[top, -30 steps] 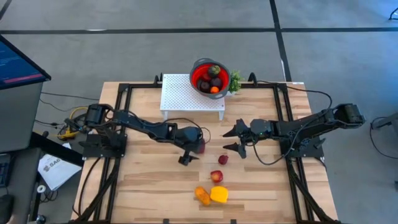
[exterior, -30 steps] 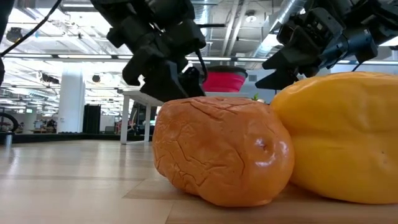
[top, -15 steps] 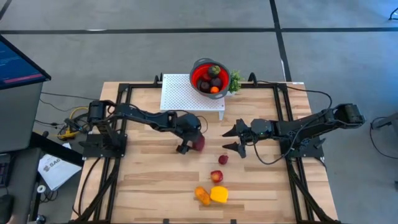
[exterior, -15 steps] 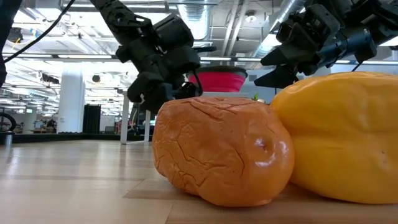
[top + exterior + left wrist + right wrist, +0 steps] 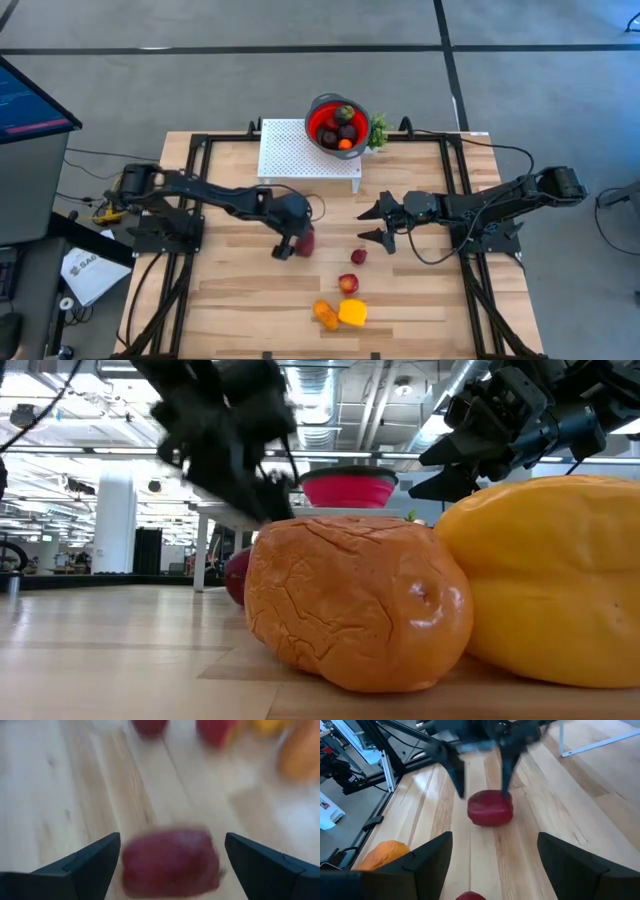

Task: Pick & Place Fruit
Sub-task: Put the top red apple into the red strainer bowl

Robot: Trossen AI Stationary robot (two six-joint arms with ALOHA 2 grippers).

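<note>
A maroon fruit [image 5: 170,862] lies on the wooden table [image 5: 230,290] near its middle. My left gripper [image 5: 172,836] is open, with one finger on either side of the fruit and a gap showing on both sides; the right wrist view shows the fruit [image 5: 490,808] under those fingers. My right gripper [image 5: 363,225] hovers open to the fruit's right and holds nothing. Nearer the front lie a dark red fruit [image 5: 358,256], a red one [image 5: 348,284], an orange one [image 5: 325,314] and a yellow one [image 5: 352,313].
A red bowl with a grey rim [image 5: 338,122], with several fruits in it, stands on a white perforated stand [image 5: 300,152] at the table's far edge, a green sprig [image 5: 378,130] beside it. Black frame rails [image 5: 195,200] run along the table's sides.
My left gripper has drawn back toward the table's left edge and turned a little, staying open. The maroon fruit has shifted with it a short way to the left along the table and now shows beside the orange fruit in the low view.
</note>
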